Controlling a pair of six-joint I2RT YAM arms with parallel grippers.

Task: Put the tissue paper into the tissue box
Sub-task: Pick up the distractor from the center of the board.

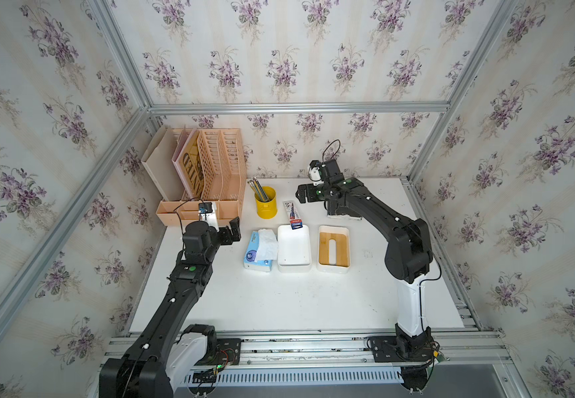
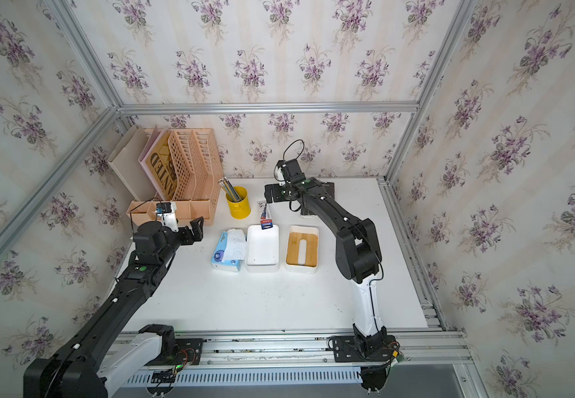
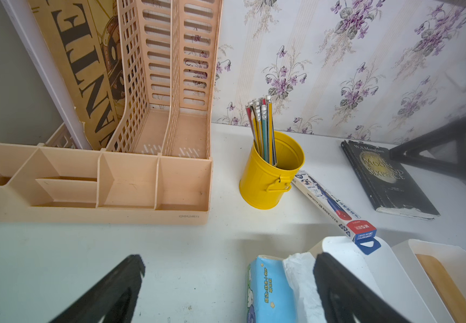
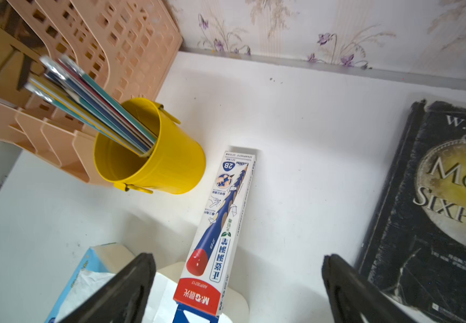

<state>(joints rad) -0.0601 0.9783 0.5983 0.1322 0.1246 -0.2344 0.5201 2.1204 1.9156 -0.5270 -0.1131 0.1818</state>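
Observation:
The tissue paper (image 1: 257,251) (image 2: 227,249), a light-blue pack with crumpled white tissue sticking out, lies flat on the white table. Directly to its right stands the tissue box (image 1: 294,253) (image 2: 261,253), an open white tub with nothing inside. The box's bamboo lid (image 1: 333,249) (image 2: 301,249) lies apart on the tub's right. My left gripper (image 1: 230,231) (image 3: 229,258) hovers open just left of the pack (image 3: 271,288), holding nothing. My right gripper (image 1: 305,194) (image 4: 237,257) is open and empty behind the tub, over the card packet.
A red-blue-white pencil packet (image 1: 293,213) (image 4: 220,223) rests its near end on the tub's far rim. A yellow pencil cup (image 1: 266,201) and a peach file organizer (image 1: 206,172) stand at the back left. A black book (image 4: 435,209) lies under the right arm.

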